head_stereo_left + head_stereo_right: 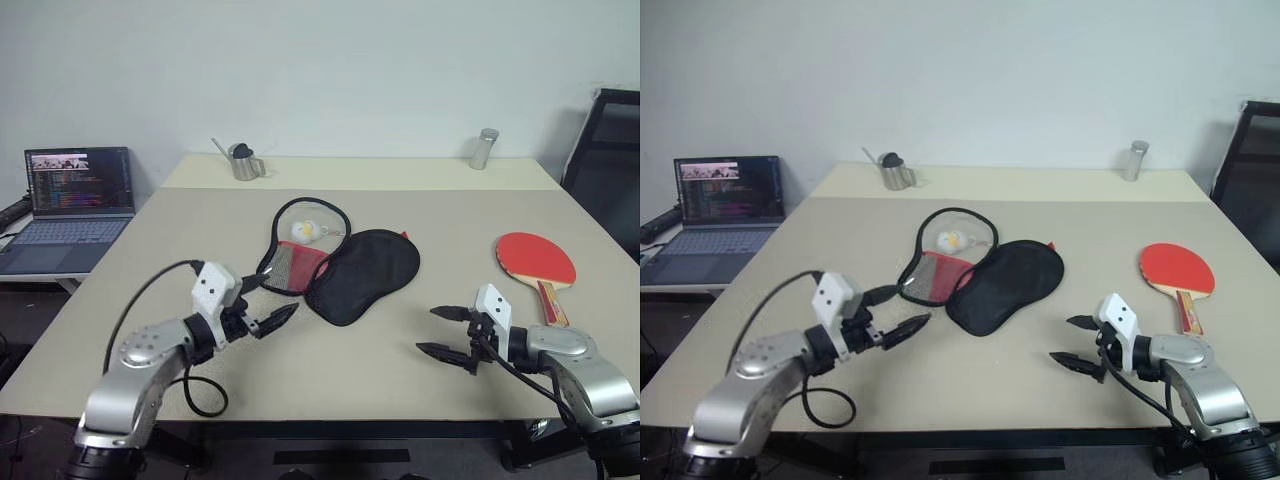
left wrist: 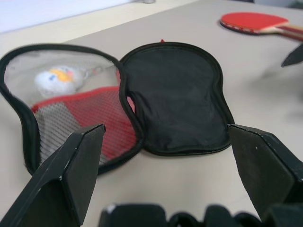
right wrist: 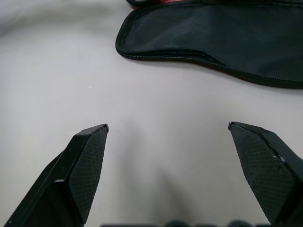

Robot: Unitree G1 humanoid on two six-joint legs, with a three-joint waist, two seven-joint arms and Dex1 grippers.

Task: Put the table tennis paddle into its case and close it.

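Beige bench (image 1: pixel 400 200) against a pale wall carries the case (image 1: pixel 340 262), unzipped and spread flat at its centre, black half beside the red mesh half with a small white-yellow charm (image 1: pixel 305 230). Well to the right lies the table tennis paddle (image 1: pixel 538 262), red face up. Left hand (image 1: pixel 262 302) and right hand (image 1: pixel 442 333) hover spread wide, holding nothing.
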